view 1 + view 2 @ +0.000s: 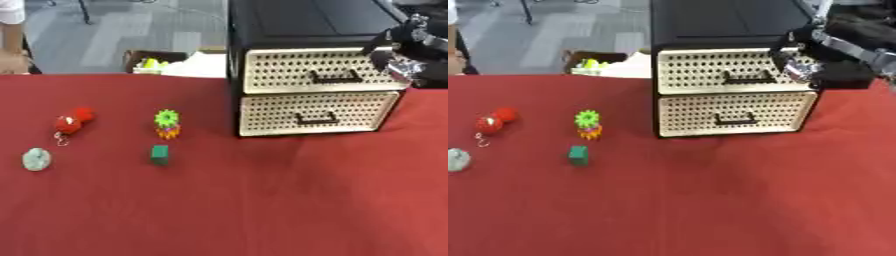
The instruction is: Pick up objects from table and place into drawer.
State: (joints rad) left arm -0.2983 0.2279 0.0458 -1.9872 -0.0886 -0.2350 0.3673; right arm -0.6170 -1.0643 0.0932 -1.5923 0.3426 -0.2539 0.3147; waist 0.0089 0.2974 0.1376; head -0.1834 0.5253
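Note:
A black cabinet (297, 20) with two cream perforated drawers stands at the back right of the red table (262, 200). Both the upper drawer (289, 70) and the lower drawer (306, 112) are closed. My right hand (802, 62) hovers at the upper drawer's right end, fingers curled, holding nothing that I can see. On the left lie a red ball pair with a hook (72, 121), a pale green lump (36, 159), a green and orange gear toy (167, 123) and a dark green block (159, 154). My left hand shows in neither view.
Behind the table's far edge sits an open cardboard box (149, 60) with yellow-green things inside. White material (197, 65) lies beside it. A person stands at the far left edge.

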